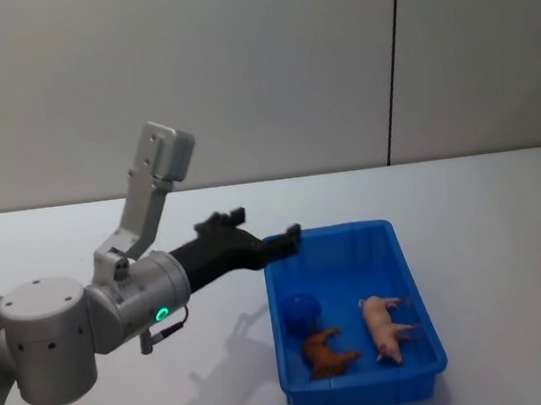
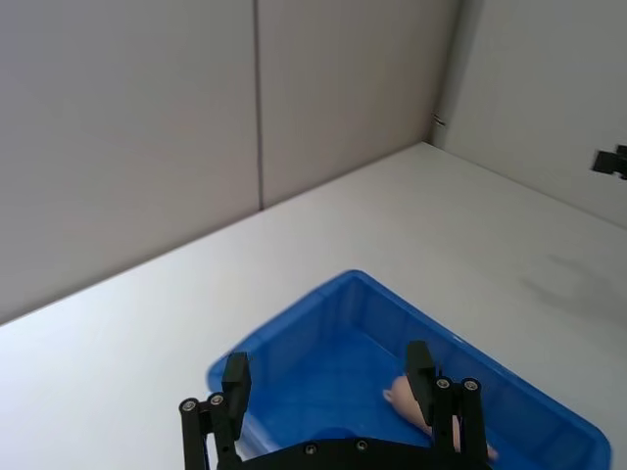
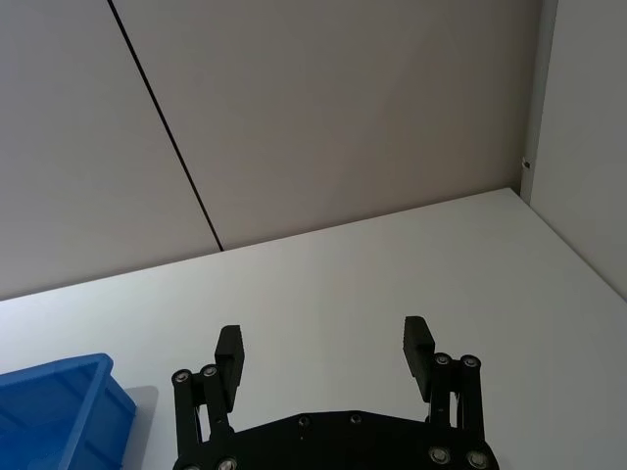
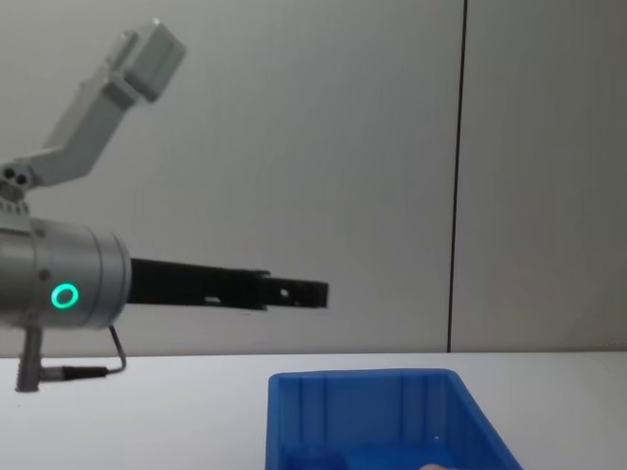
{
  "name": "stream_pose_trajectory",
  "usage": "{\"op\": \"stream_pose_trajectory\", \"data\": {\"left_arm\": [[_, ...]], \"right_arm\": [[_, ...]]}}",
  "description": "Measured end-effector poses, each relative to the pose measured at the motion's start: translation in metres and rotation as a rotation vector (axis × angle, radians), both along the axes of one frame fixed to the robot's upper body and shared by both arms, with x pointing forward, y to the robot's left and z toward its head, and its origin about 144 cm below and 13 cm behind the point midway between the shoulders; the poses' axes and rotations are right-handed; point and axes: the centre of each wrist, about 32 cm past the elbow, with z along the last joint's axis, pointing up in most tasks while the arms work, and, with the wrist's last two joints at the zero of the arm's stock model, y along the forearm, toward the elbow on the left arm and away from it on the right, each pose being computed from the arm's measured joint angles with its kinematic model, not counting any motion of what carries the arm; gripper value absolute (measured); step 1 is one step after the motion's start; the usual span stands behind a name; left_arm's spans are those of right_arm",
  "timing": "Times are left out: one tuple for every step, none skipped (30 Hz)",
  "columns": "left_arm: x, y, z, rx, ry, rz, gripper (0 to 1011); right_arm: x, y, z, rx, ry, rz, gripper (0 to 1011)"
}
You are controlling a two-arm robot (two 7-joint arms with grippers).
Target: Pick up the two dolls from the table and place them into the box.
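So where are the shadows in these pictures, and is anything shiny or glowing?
Head view: the left gripper and its arm cast a soft grey shadow on the table beside the box; a green ring light glows on the arm. Chest view: the same ring glows. Right wrist view: the box throws a faint shadow on the table. Left wrist view: a dim grey smudge of shadow on the table.

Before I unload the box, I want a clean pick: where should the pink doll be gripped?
Grip the pink doll across its torso, coming straight down from above. It lies flat on the box floor with legs splayed sideways, and the brown doll lies apart, leaving pincer room.
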Motion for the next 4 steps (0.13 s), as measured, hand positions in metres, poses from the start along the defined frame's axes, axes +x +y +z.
{"op": "stream_pose_trajectory", "data": {"left_arm": [[-0.0009, 0.0003, 0.0007, 0.001, -0.007, 0.014, 1001], [-0.0017, 0.0005, 0.0014, 0.001, -0.013, 0.02, 1001], [-0.0026, 0.0008, 0.002, 0.001, -0.021, 0.034, 1001], [-0.0047, 0.0014, 0.0037, 0.001, -0.037, 0.055, 1001]], "right_arm": [[0.0, 0.0, 0.0, 0.0, 0.0, 0.0, 1001], [0.0, 0.0, 0.0, 0.0, 0.0, 0.0, 1001], [0.0, 0.0, 0.0, 0.0, 0.0, 0.0, 1001], [0.0, 0.0, 0.0, 0.0, 0.0, 0.0, 1001]]}}
